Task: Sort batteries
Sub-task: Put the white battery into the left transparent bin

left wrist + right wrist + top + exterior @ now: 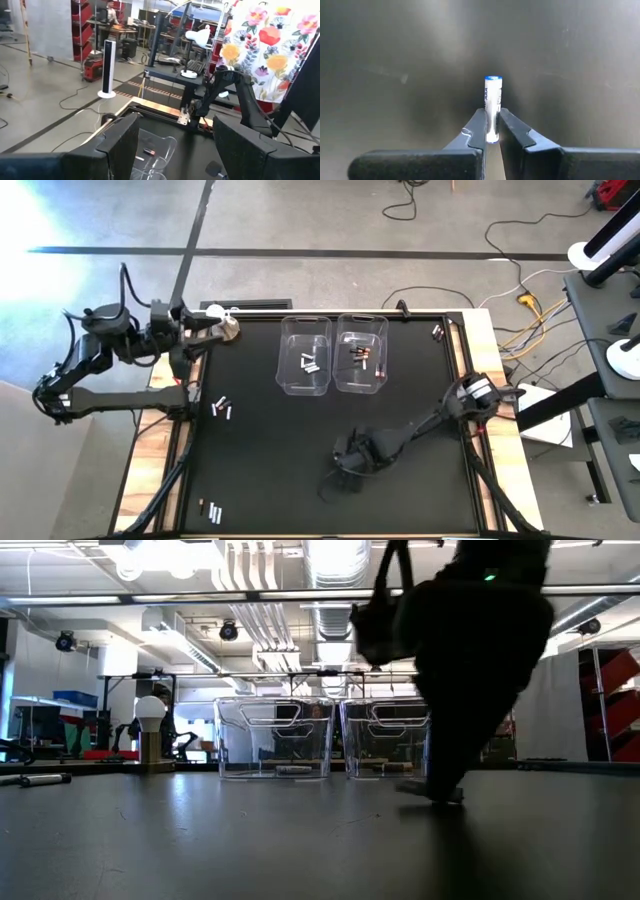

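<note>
My right gripper point(492, 131) was down at the black table point(400, 500), in its near middle part, with its two fingers point(476, 129) clamped on one silvery-white battery point(493, 107) that had a blue end. The battery stuck out forward between the fingertips, its far end clear of them. In the low view that arm showed as a dark mass reaching down to the table top just in front of the right bin point(385, 738).

My left gripper point(172, 145) waited at the far left corner of the table, lifted off the surface, its fingers spread wide with nothing between them.

Two clear plastic bins stood side by side at the far middle of the table. The left bin point(305, 355) held about three pale batteries point(309, 363); the right bin point(361, 353) held about four dark ones with reddish marks point(362, 356), though the exact count was hard to make out.

Loose batteries lay in three places on the table: a group of about three point(221, 407) near the left edge, another group of about three point(211, 511) at the near left corner, and one or two point(437, 332) at the far right corner.

One lamp-like knob with a white ball point(150, 710) stood at the far left of the table.
</note>
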You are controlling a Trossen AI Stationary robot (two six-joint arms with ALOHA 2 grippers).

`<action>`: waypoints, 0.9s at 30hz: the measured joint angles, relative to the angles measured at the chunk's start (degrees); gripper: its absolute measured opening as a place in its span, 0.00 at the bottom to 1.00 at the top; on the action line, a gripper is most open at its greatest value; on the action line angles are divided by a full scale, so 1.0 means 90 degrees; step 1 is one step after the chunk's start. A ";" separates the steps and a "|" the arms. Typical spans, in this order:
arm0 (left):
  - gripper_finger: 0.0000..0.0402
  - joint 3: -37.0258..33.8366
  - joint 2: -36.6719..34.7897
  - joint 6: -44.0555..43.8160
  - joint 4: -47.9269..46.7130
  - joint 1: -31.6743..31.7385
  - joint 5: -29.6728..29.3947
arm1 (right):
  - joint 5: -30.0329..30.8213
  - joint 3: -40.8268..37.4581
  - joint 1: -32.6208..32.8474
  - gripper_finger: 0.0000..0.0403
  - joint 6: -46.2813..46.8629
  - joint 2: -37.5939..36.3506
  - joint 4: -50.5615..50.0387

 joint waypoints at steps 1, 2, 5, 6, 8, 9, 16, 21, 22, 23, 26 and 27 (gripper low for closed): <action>0.58 0.0000 -0.0007 0.0007 -0.0006 0.0000 0.0002 | -0.0050 -0.0002 -0.0108 0.06 -0.0063 0.0051 0.0068; 0.58 0.0000 -0.0015 0.0019 -0.0006 0.0000 0.0002 | -0.0099 -0.0001 -0.0206 0.06 -0.0156 0.0090 0.0122; 0.58 0.0000 -0.0084 0.0027 -0.0072 0.0000 0.0002 | -0.0201 0.0002 -0.0493 0.06 -0.0381 0.0208 0.0467; 0.58 0.0000 -0.0122 0.0025 -0.0085 0.0000 0.0004 | -0.0231 0.0004 -0.0581 0.06 -0.0441 0.0217 0.0613; 0.58 0.0000 -0.0187 0.0023 -0.0199 0.0000 0.0004 | -0.0224 0.0004 -0.0733 0.06 -0.0541 0.0231 0.0847; 0.58 0.0000 -0.0231 0.0018 -0.0253 0.0000 0.0004 | -0.0217 0.0004 -0.0793 0.06 -0.0576 0.0232 0.0915; 0.58 0.0000 -0.0404 -0.0178 -0.0648 0.0003 0.0426 | -0.0069 0.0475 -0.1169 0.06 -0.1055 0.0159 0.0844; 0.58 -0.0015 -0.0407 -0.0169 -0.0849 0.0002 0.0509 | -0.0146 0.1248 -0.1461 0.06 -0.1649 0.0008 0.0809; 0.58 -0.0027 -0.0406 -0.0169 -0.0851 0.0002 0.0516 | -0.0155 0.1418 -0.1545 0.06 -0.1778 0.0007 0.0799; 0.58 -0.0029 -0.0394 -0.0162 -0.0838 0.0003 0.0578 | -0.0155 0.1620 -0.1636 0.06 -0.1940 0.0006 0.0772; 0.58 -0.0029 -0.0351 0.0002 -0.0731 0.0005 0.1001 | -0.0138 0.2344 -0.1907 0.06 -0.2463 0.0004 0.0658; 0.58 -0.0029 -0.0337 0.0090 -0.0679 0.0005 0.1129 | -0.0121 0.2563 -0.2001 0.06 -0.2672 -0.0010 0.0660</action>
